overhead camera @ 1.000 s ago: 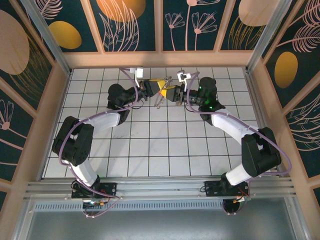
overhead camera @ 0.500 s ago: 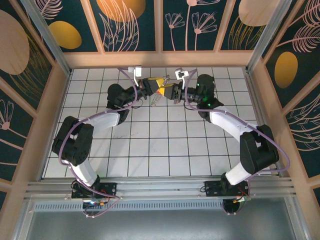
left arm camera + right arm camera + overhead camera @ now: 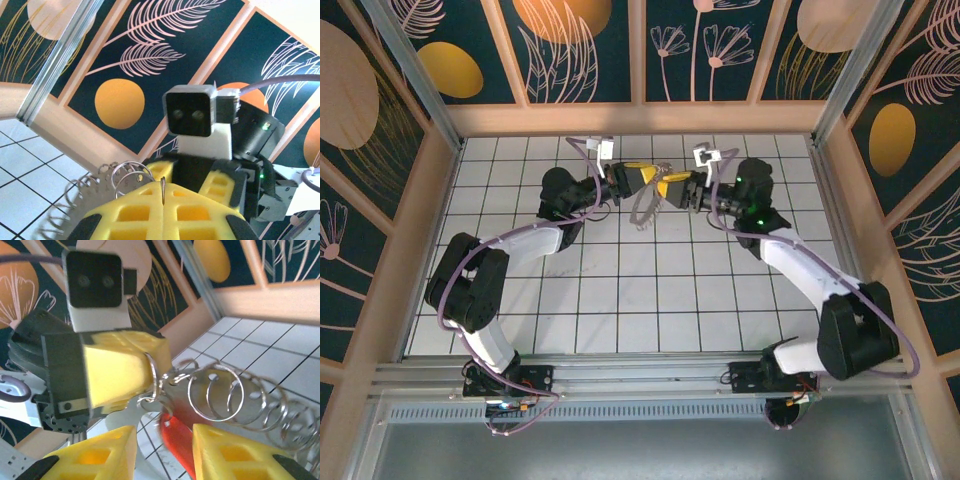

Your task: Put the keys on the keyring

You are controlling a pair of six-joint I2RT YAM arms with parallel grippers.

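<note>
Keyring (image 3: 642, 208) hangs in the air over the far middle of the tiled table (image 3: 620, 300), near its back edge. It is pinched at one loop by the left gripper (image 3: 646, 178), whose yellow fingers are pressed fully together on the wire. Right gripper (image 3: 665, 188) faces it just beside, jaws parted to a moderate gap. The red-headed key (image 3: 176, 440) sits in that gap below the first ring, blurred, and whether a pad touches it cannot be told. Judgement: the key looks threaded or nearly so, and the step in hand is the release. Recommended: hold the left grip firm so the floppy chain does not swing, and back the right arm off straight along its own axis, clear of every loop. Then confirm the key dangles from the ring.
</note>
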